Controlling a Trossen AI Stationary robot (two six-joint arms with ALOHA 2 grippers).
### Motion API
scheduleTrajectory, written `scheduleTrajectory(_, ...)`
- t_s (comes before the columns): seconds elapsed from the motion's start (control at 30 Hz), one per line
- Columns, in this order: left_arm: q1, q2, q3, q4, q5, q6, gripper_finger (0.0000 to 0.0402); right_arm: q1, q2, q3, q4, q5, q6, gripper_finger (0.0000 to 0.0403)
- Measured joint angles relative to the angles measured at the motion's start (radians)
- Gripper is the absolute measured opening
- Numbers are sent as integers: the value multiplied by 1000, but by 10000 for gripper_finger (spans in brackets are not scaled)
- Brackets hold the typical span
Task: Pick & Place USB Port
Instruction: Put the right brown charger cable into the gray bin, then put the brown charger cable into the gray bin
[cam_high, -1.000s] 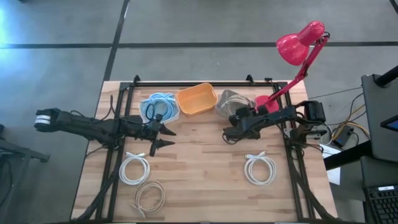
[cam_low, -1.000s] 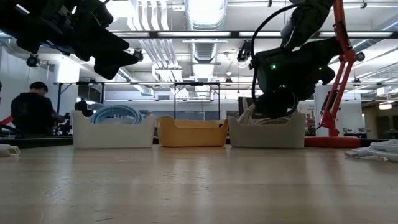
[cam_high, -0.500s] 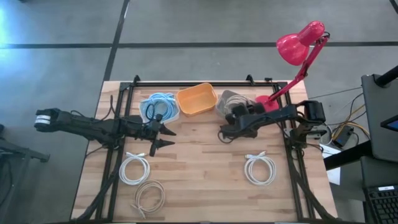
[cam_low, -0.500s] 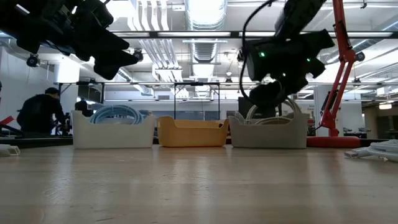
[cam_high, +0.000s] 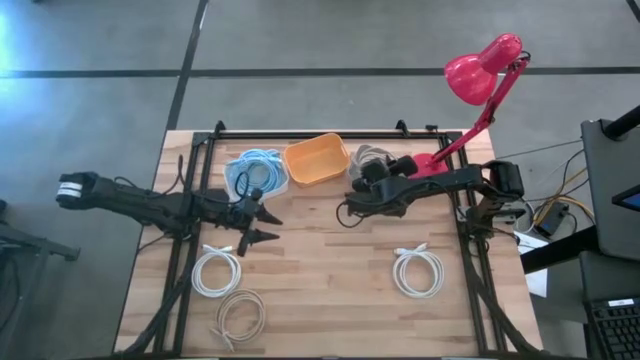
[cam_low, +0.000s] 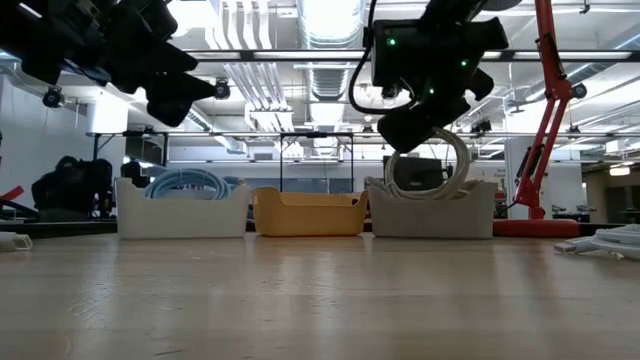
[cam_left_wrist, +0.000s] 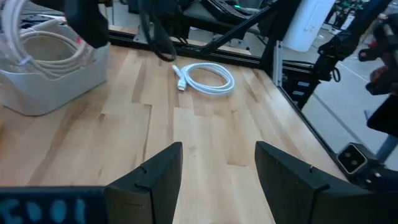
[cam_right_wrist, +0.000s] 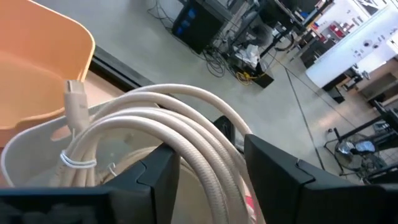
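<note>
A coil of beige USB cable (cam_right_wrist: 180, 140) stands on edge in the grey bin (cam_low: 430, 212) at the far edge, rising above the rim (cam_low: 440, 150). Its plug (cam_right_wrist: 76, 102) points up. My right gripper (cam_right_wrist: 208, 171) hovers open just above the bin (cam_high: 366, 180), with a finger on either side of the coil's upper loops. My left gripper (cam_high: 268, 224) hangs open over the table's left half and holds nothing (cam_left_wrist: 217, 180). My right gripper has its open fingers (cam_right_wrist: 158, 171) on either side of the coil's upper loops (cam_right_wrist: 205, 149), coming from above and from the near side. I cannot tell whether they touch the cable. The coil's lower part rests in the grey bin.
An orange bin (cam_high: 315, 160) stands between the grey bin and a white bin with blue cable (cam_high: 255, 170). White cable coils lie on the table at near left (cam_high: 215, 270) (cam_high: 240, 315) and near right (cam_high: 418, 270). A red lamp (cam_high: 480, 80) stands at the far right.
My right gripper has risen from the grey bin and moved toward the table's left. The beige coil, mostly hidden behind it a second ago, now shows standing well above the bin's rim.
</note>
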Motion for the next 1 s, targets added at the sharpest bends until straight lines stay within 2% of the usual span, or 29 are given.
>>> scheduleTrajectory(0.37,-47,0,0,0,1,-13,206,-5,0,-169,-1,-31,192,193)
scheduleTrajectory(0.47,-47,0,0,0,1,-13,206,-9,0,-192,1,-76,214,199)
scheduleTrajectory(0.63,-47,0,0,3,0,-13,206,-9,0,-207,3,-151,182,206)
scheduleTrajectory(0.73,-47,0,0,3,0,-12,206,-8,-2,-204,3,-158,138,206)
scheduleTrajectory(1.0,-47,0,0,5,0,-12,206,-8,-8,-103,3,-177,3,206)
